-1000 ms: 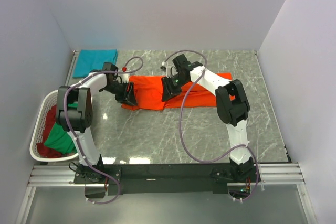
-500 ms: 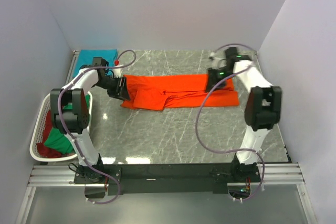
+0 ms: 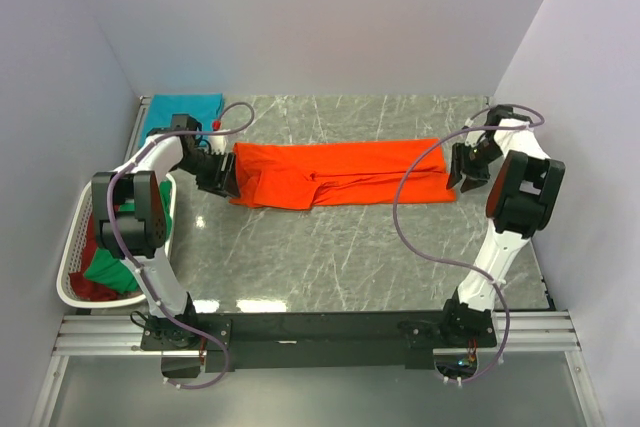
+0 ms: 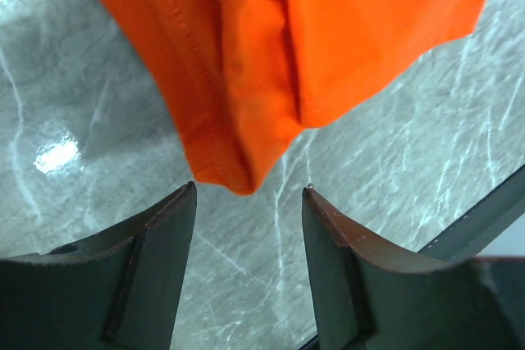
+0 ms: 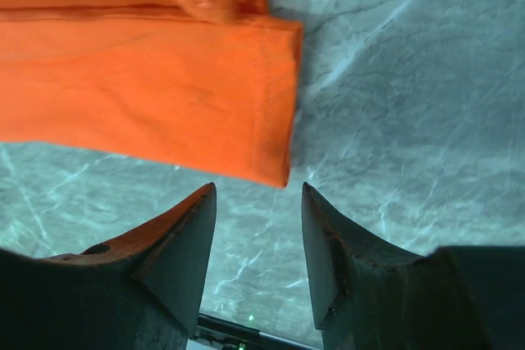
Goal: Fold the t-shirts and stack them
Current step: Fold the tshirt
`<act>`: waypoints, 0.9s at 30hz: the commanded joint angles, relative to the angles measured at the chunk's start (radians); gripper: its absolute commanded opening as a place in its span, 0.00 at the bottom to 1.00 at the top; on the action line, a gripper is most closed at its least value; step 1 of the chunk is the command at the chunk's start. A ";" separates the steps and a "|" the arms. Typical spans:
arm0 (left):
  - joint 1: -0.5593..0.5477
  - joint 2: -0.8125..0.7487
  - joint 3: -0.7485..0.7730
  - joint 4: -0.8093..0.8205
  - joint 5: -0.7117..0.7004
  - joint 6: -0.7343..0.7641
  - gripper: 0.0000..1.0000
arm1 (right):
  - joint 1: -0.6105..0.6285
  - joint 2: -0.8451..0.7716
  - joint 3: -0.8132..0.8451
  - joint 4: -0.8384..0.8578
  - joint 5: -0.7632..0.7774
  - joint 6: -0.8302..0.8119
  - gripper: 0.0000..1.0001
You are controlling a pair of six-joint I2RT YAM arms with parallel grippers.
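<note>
The bright orange t-shirt lies folded into a long band across the far half of the table. My left gripper is open at its left end; in the left wrist view the shirt's corner hangs just above the empty gap between the fingers. My right gripper is open at its right end; in the right wrist view the shirt's hemmed corner lies just beyond the fingertips. The teal t-shirt lies folded at the far left corner. The green t-shirt and the dark red t-shirt lie in the basket.
The white slatted laundry basket stands on the table at its left edge. Walls close in the left, far and right sides. The arms' cables loop over the table near both ends of the shirt.
My right gripper has swung from the middle of the orange shirt to its right end. My left gripper has drawn back a little at the left end. The shirt still lies about as long as before.
</note>
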 commanded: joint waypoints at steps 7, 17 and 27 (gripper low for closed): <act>0.004 0.007 -0.012 -0.011 0.005 0.036 0.61 | 0.001 0.050 0.031 0.022 0.053 0.023 0.54; 0.001 0.082 0.040 0.008 0.071 0.005 0.59 | 0.001 0.072 0.026 0.012 0.007 0.015 0.45; -0.013 0.108 0.054 0.002 0.088 0.003 0.54 | 0.001 0.098 0.056 -0.013 -0.008 0.015 0.38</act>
